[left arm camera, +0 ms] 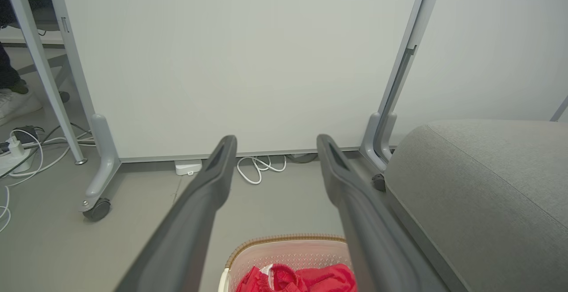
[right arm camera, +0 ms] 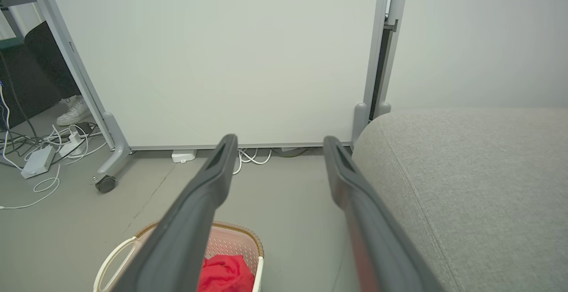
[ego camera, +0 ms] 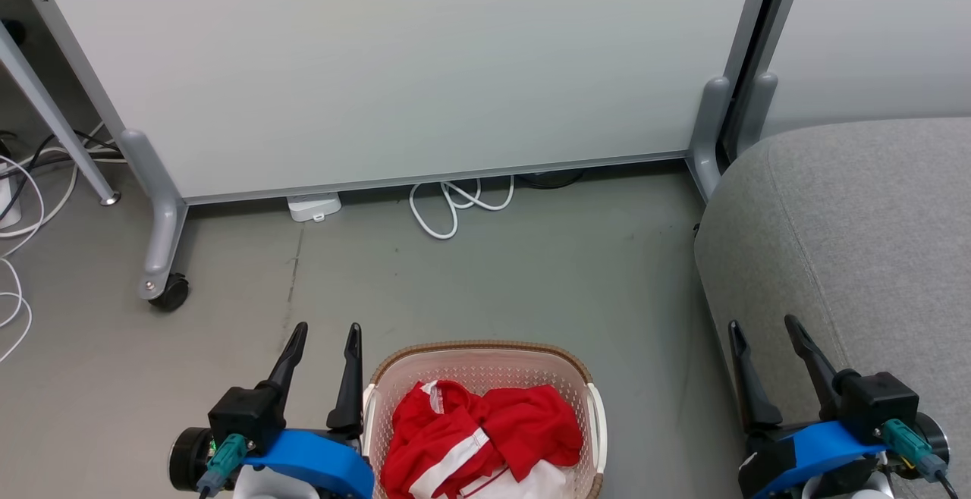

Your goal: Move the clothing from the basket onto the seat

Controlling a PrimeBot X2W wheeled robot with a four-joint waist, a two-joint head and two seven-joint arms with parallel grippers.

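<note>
The clothing (ego camera: 485, 431), bright red with white stripes and a white panel, is seen crumpled inside the basket (ego camera: 485, 351), which is set on the grey floor (ego camera: 531, 279) at the near middle of the scene. The seat (ego camera: 872, 241) is placed to the right of the basket, apart from it across a strip of floor. The left gripper (ego camera: 328, 327) is held just left of the basket, beside its rim, with its two dark fingers spread wide and nothing gripped between them. The right gripper (ego camera: 762, 322) is held at the near right, against the seat's left edge, its fingers likewise parted wide and empty. On the far side, a pale partition panel (ego camera: 394, 67) is stood on a castor (ego camera: 171, 292), and a white cable (ego camera: 455, 207) is looped on the floor under its lower edge.
</note>
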